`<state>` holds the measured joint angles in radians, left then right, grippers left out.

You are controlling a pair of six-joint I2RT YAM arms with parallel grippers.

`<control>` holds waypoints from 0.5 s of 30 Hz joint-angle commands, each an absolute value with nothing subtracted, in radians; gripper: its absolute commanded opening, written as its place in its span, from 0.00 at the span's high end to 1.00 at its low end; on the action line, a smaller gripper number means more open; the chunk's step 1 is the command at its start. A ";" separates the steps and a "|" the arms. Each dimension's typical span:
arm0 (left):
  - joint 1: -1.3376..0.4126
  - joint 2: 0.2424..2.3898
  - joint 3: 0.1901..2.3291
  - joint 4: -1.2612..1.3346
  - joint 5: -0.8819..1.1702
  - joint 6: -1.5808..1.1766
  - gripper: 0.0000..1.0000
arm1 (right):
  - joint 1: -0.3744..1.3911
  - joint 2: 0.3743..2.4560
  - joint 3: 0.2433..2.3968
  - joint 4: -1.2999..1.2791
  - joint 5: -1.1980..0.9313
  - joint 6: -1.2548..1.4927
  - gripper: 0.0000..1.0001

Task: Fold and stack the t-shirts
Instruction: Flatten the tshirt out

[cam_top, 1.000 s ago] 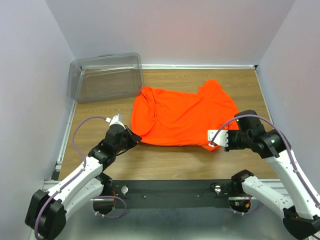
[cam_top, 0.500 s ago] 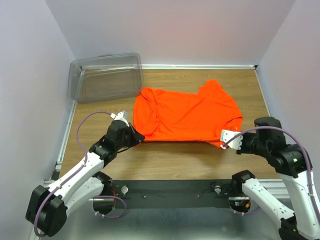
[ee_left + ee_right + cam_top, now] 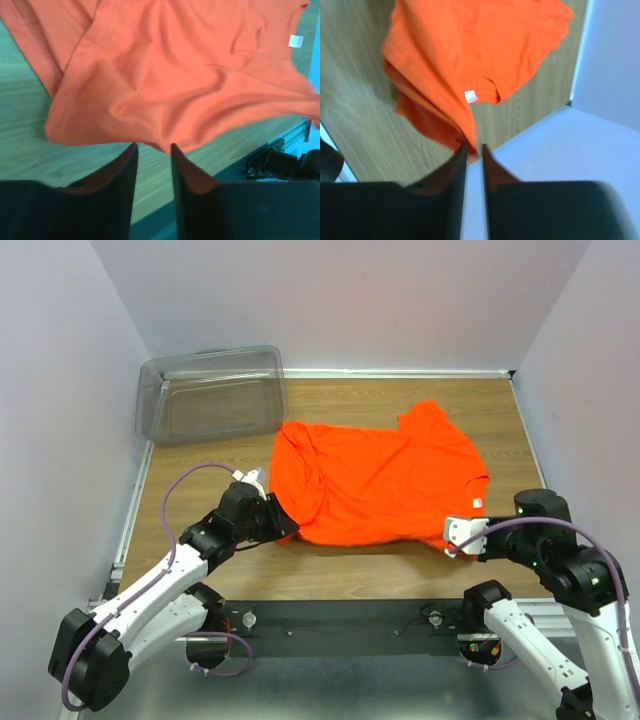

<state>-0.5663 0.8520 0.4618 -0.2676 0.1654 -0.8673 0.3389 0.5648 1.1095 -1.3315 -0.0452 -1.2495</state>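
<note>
Left wrist view: left hand (image 3: 153,145) slightly parted, t-shirt (image 3: 190,75) hem at its fingertips.

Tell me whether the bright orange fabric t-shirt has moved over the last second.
Yes. The bright orange fabric t-shirt has shifted slightly near the right gripper, but lies in nearly the same place on the wooden table.

No legible text; white neck tag (image 3: 470,96) on t-shirt (image 3: 380,480) too small to read.
</note>
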 commanded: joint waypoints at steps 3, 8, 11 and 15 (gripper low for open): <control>-0.575 0.824 0.558 -0.425 0.175 -0.822 0.41 | 0.334 0.566 1.086 -1.391 -0.104 -1.243 0.41; -0.575 0.810 0.614 -0.514 0.045 -0.802 0.31 | 0.334 0.710 1.109 -1.312 -0.133 -1.089 0.10; -0.575 0.837 0.572 -0.463 0.035 -0.830 0.30 | 0.334 0.764 1.019 -1.136 -0.098 -0.928 0.09; -0.574 0.916 0.583 -0.459 -0.089 -0.895 0.29 | 0.318 0.868 0.919 -0.886 -0.051 -0.686 0.08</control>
